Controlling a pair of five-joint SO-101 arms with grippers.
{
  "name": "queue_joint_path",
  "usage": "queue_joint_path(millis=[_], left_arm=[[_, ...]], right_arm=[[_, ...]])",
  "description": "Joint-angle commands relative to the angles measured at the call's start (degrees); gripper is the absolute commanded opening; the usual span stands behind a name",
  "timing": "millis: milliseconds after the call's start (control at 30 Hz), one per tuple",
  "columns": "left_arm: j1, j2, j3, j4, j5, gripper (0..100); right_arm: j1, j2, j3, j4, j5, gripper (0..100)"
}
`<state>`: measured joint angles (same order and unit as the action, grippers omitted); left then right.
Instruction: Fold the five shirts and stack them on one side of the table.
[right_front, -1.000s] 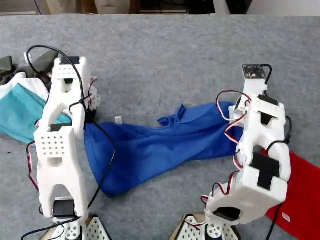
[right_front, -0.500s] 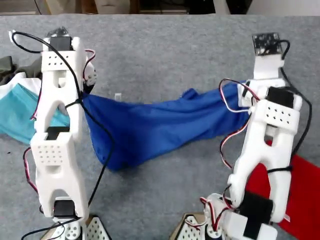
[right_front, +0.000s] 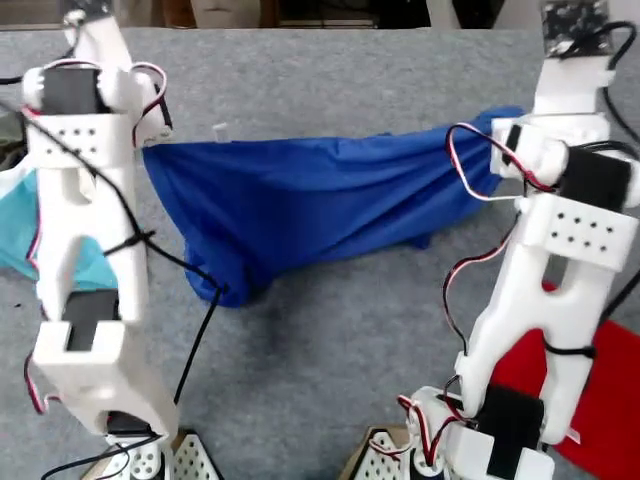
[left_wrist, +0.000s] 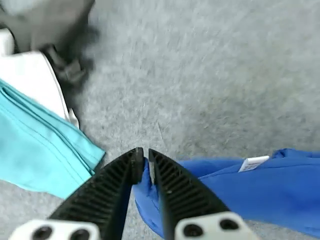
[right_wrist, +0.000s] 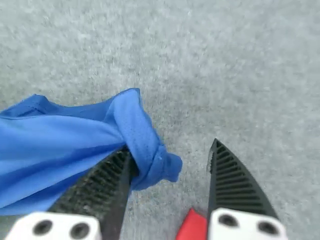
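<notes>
pinching blue shirt (left_wrist: 260, 185) edge: left hand (left_wrist: 143, 152); right hand (right_wrist: 171, 147) spread, shirt end bunched between.

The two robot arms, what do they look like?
The left arm and right arm are white plastic shells with black motors and perforated panels. Red, white and black wires loop along them. The left gripper and right gripper have black ribbed fingers.
</notes>
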<state>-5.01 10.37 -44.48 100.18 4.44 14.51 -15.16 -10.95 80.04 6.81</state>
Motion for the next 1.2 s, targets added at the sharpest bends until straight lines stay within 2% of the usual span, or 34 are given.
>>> queue_joint_path(millis=[0, 200, 267, 333, 400, 533, 733, 900, 1033, 1167], left_arm=[[0.4, -7.7, -0.4, 0.7, -1.8, 2], [0.4, -15.3, -0.2, 0.7, -3.9, 2], [0.4, -16.5, 2.8, 0.7, -4.0, 2], [0.4, -16.4, 8.6, 0.7, -4.0, 2], [0.4, -16.5, 14.8, 0.6, -4.0, 2], [-0.1, -16.8, 23.6, -0.5, -4.0, 2], [0.1, -16.4, 27.0, -2.5, -6.1, 2], [-0.2, -16.4, 32.9, -5.2, -8.5, 2], [-0.3, -16.4, 41.3, -10.5, -10.4, 2], [-3.2, -16.4, 46.2, -15.8, -10.3, 2]], right_arm=[[-0.2, -3.8, -11.5, 6.7, -0.4, 22.1], [-0.6, -4.1, -30.2, 19.5, -0.1, 22.1], [-0.7, -5.8, -35.7, 22.4, -0.1, 22.1], [-2.0, -9.1, -34.9, 22.4, -0.1, 22.1], [-4.4, -13.3, -28.7, 22.4, 1.1, 22.1], [-11.6, -22.8, -6.4, 22.4, 4.2, 22.1], [-17.9, -34.8, 25.4, 22.4, 4.3, 22.1], [-16.2, -40.0, 44.7, 22.4, 10.2, 22.1], [-10.2, -37.8, 46.6, 22.4, 17.8, 22.1], [-5.2, -31.4, 46.7, 22.4, 23.4, 22.1]])
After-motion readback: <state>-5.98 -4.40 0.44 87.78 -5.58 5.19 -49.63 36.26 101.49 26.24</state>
